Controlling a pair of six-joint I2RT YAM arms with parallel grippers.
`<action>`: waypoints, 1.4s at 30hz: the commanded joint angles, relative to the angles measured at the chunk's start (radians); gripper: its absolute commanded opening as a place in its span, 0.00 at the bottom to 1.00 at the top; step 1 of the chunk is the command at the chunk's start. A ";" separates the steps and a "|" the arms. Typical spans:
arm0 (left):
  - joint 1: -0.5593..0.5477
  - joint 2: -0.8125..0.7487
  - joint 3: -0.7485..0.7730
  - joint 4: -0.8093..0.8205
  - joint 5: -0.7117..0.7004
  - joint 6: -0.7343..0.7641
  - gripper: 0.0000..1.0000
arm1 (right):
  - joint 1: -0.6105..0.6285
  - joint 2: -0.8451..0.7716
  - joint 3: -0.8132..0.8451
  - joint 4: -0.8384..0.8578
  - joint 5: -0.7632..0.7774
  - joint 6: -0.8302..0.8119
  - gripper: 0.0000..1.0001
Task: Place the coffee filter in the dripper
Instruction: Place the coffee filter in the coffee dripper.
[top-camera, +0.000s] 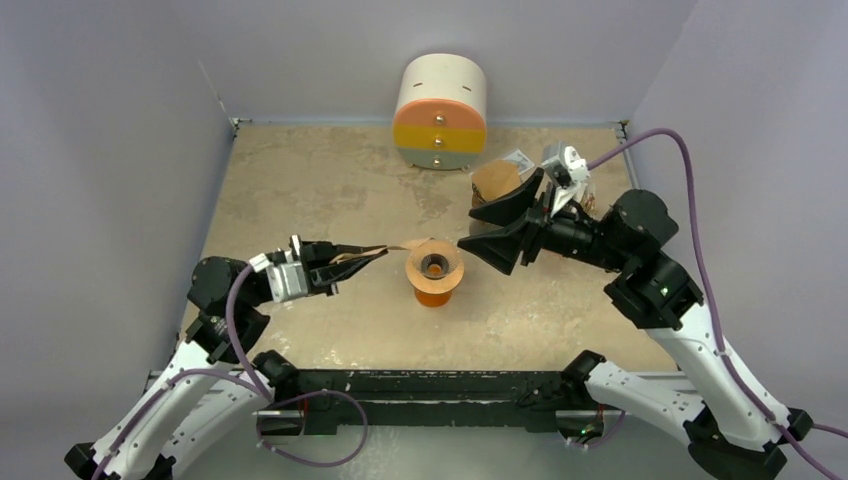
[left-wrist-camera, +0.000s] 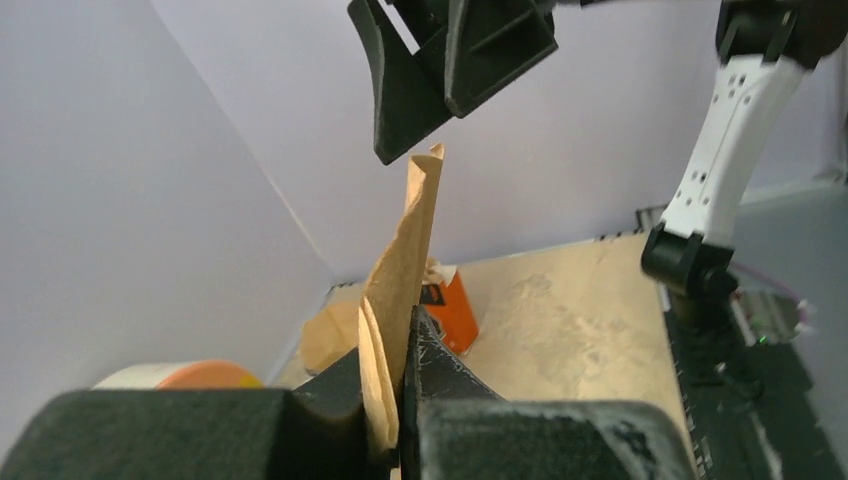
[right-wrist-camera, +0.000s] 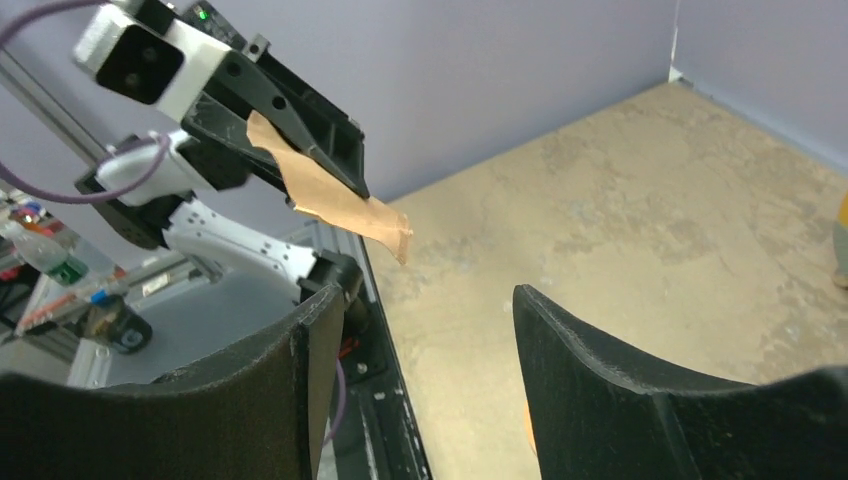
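Mid-frame, the left gripper (top-camera: 368, 254) is clamping the flat brown paper coffee filter (top-camera: 405, 245), likely light, floppy; the right gripper (top-camera: 475, 230) is hovering spread, empty, near its graspable free edge.

One dripper (top-camera: 434, 270), one drawer unit (top-camera: 441, 112), one held filter (top-camera: 368, 253).

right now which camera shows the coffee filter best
The left wrist view: the coffee filter fills the centre, folded flat and pinched in the left gripper. The right wrist view shows it smaller, sticking out of that gripper. The top view shows only a thin brown strip beside the dripper.
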 joint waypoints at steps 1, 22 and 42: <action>-0.002 -0.015 -0.025 -0.169 0.034 0.334 0.00 | 0.003 0.038 0.054 -0.095 -0.084 -0.109 0.65; -0.001 -0.064 -0.045 -0.411 -0.081 0.738 0.00 | 0.006 0.154 -0.036 0.039 -0.099 0.055 0.53; -0.001 -0.064 -0.008 -0.476 -0.057 0.797 0.00 | 0.065 0.175 -0.122 0.168 -0.168 0.130 0.47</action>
